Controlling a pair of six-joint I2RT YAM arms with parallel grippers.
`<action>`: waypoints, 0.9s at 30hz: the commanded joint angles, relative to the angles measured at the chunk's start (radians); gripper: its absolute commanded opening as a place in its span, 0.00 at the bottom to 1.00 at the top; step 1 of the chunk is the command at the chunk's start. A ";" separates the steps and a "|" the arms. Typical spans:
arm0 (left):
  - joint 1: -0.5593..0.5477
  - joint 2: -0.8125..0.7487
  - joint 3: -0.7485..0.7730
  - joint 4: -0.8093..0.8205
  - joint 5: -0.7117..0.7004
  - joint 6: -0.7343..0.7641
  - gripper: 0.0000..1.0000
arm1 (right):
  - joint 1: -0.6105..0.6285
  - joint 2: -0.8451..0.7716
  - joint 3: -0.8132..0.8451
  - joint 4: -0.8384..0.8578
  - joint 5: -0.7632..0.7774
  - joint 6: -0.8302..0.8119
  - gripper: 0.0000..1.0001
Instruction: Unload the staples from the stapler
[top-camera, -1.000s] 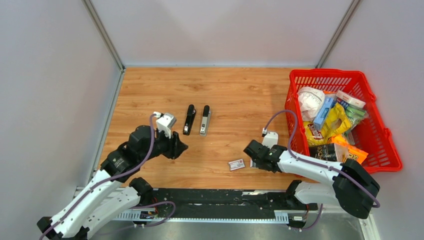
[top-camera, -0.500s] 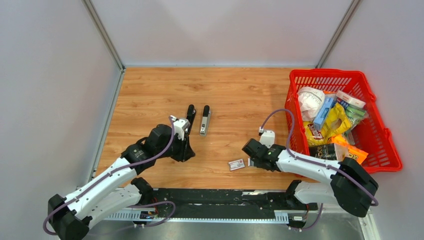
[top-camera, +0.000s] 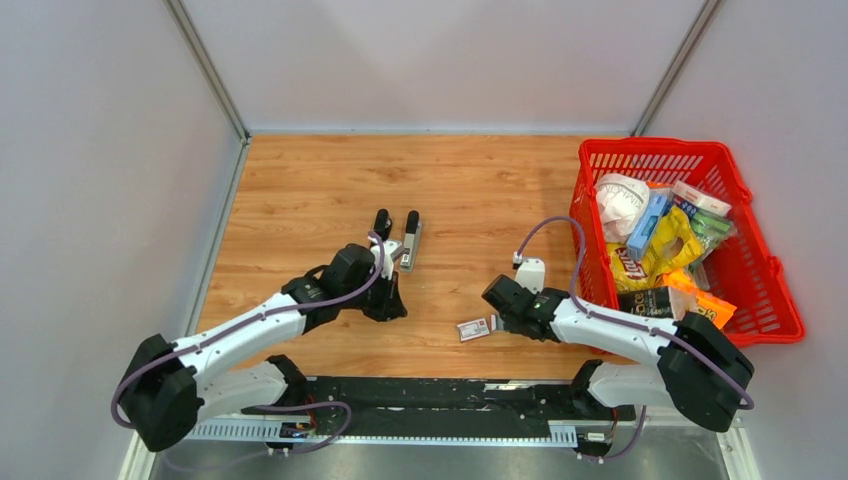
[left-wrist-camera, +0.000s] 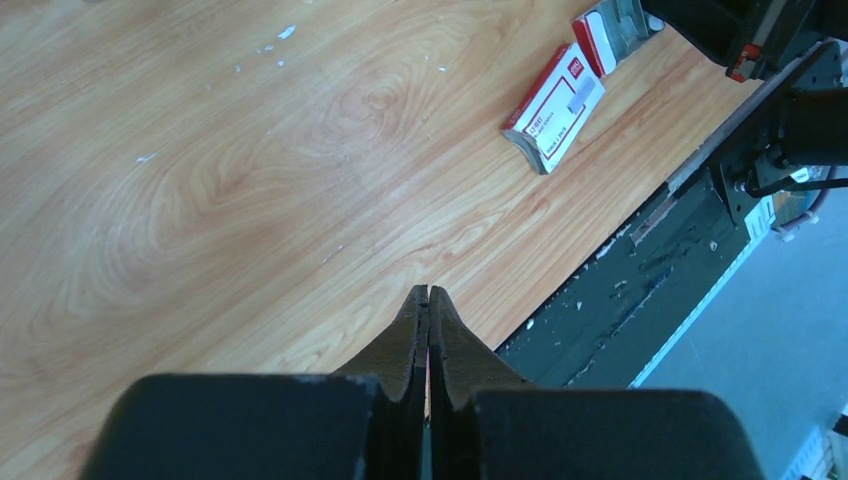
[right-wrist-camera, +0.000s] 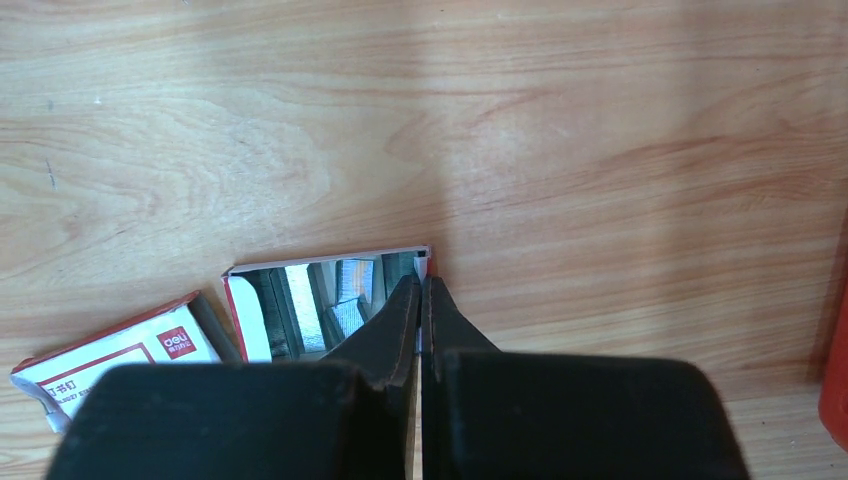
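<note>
Wooden tabletop (top-camera: 300, 180), left gripper (left-wrist-camera: 428, 295) hovering lower centre, fingers pressed together, right gripper (right-wrist-camera: 421, 283) sitting closed at open box tray (right-wrist-camera: 330, 257) corner.

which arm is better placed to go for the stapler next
Probably left: its shut hand sits close beside the black-and-silver stapler. The right hand is farther off, at the white-and-red box.

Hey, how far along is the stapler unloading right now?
Done: nothing I can confirm; loose strips of staples show in the open box tray. In hand: neither gripper is on the stapler; the left gripper is shut on nothing above bare wood, the right gripper shut at the corner of the open box tray. Left: apparently pulling the staples out.
</note>
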 joint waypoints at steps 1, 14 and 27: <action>-0.019 0.080 0.000 0.130 0.044 -0.021 0.00 | 0.000 0.005 0.009 0.057 -0.031 -0.010 0.00; -0.084 0.327 0.023 0.296 0.072 -0.069 0.00 | -0.002 0.000 0.004 0.072 -0.056 -0.036 0.00; -0.126 0.451 0.051 0.354 0.064 -0.099 0.00 | 0.006 -0.027 -0.029 0.079 -0.085 -0.035 0.00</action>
